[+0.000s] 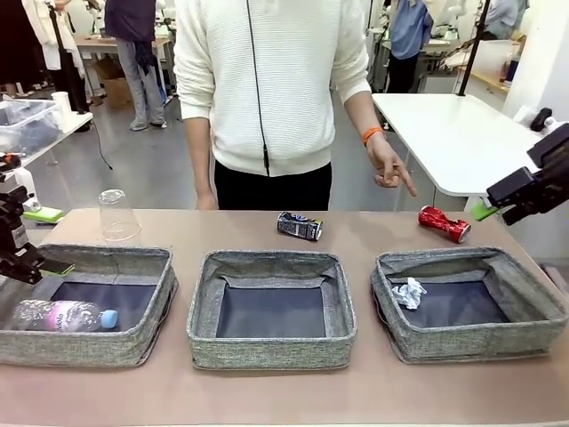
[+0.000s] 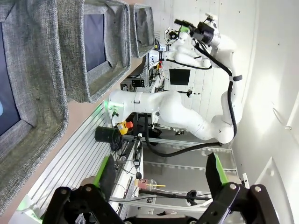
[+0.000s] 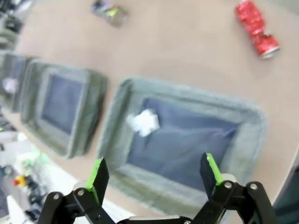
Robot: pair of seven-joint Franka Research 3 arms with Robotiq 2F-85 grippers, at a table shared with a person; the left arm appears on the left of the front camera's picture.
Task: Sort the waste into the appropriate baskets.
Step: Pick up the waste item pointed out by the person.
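Three grey woven baskets stand in a row. The left basket (image 1: 98,260) holds the clear bottle (image 1: 67,315) with pink label and blue cap. The middle basket (image 1: 267,261) holds nothing. In the right basket (image 1: 462,258) (image 3: 117,116) lies the white paper wad (image 1: 409,293) (image 3: 144,122). Behind the baskets on the table are the upturned clear cup (image 1: 116,215), the dark printed can (image 1: 299,226) (image 3: 109,11) and the red can (image 1: 444,223) (image 3: 256,28). My left gripper (image 1: 49,267) (image 2: 161,172) hangs open at the left basket's outer edge. My right gripper (image 1: 484,211) (image 3: 154,172) is open, raised over the right basket's side.
A person stands at the far side, one hand (image 1: 391,169) with an orange wristband pointing down toward the red can. A white table (image 1: 462,133) stands behind on the right. Bare tabletop (image 1: 284,391) runs along the front of the baskets.
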